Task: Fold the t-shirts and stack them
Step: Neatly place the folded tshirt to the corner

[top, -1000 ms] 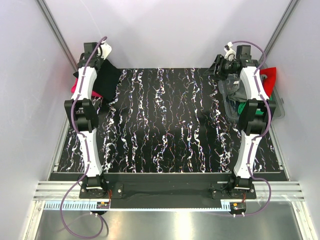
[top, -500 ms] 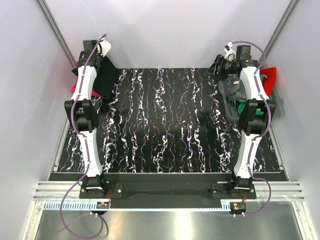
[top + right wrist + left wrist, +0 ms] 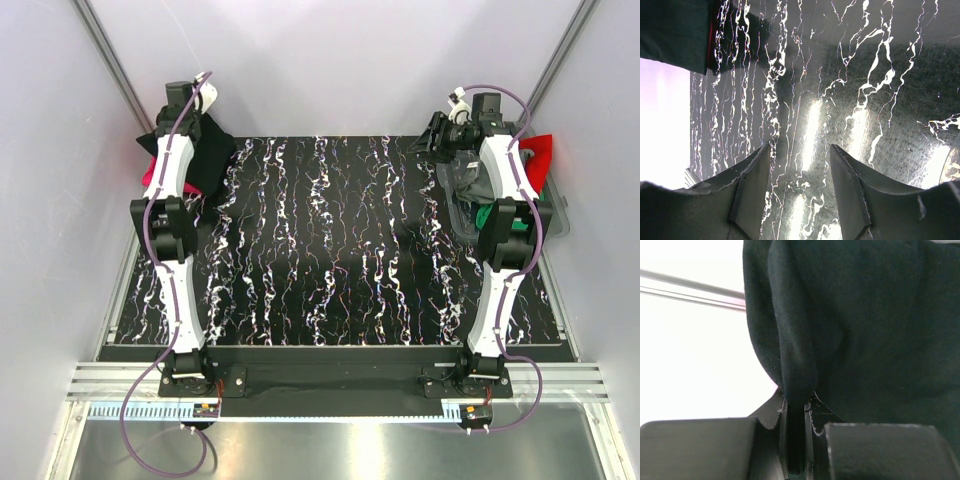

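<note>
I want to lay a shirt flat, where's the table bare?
Bare: the marbled table between left arm and right arm. Crowded: far left, where the left claw pinches the black t-shirt; far right, the red t-shirt and green t-shirt.

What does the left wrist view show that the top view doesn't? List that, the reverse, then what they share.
Left wrist only: the left gripper shut on a fold of the black tee. Top only: the table, a pink-red tee at far left, and a red tee, a grey tee and a green tee at far right. Both: the black tee, at the far left corner.
</note>
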Controlling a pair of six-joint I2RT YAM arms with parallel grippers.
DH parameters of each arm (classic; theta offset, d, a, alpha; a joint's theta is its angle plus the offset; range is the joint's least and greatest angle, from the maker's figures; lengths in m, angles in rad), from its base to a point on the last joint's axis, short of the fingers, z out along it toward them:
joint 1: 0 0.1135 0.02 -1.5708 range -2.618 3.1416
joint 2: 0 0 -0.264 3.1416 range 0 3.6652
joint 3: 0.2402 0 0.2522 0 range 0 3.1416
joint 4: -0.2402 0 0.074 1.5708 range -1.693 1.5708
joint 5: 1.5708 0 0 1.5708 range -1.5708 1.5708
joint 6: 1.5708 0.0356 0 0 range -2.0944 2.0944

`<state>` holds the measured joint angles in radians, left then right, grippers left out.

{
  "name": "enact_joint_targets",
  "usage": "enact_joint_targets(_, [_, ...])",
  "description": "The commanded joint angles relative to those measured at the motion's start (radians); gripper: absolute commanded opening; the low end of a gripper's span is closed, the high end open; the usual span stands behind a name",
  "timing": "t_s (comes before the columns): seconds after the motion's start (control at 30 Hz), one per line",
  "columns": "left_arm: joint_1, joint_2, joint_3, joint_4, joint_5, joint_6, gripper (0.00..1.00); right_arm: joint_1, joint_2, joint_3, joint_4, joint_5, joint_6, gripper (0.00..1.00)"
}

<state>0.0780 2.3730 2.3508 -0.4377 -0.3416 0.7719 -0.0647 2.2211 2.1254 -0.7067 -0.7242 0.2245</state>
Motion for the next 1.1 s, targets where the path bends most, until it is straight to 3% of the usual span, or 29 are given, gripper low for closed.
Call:
enact_joint_targets(0.0, [0.023, 0.008, -0.011, 0.117, -0.063, 0.030, 0.00, 0.000, -0.069, -0.004, 0.024, 0.005, -0.005, 0.58])
enact_joint_targets(1.07, [0.062, 0.132, -0.097, 0.132, -0.152, 0.021, 0.00, 0.031, -0.069, -0.047, 0.016, 0.045, -0.034, 0.59])
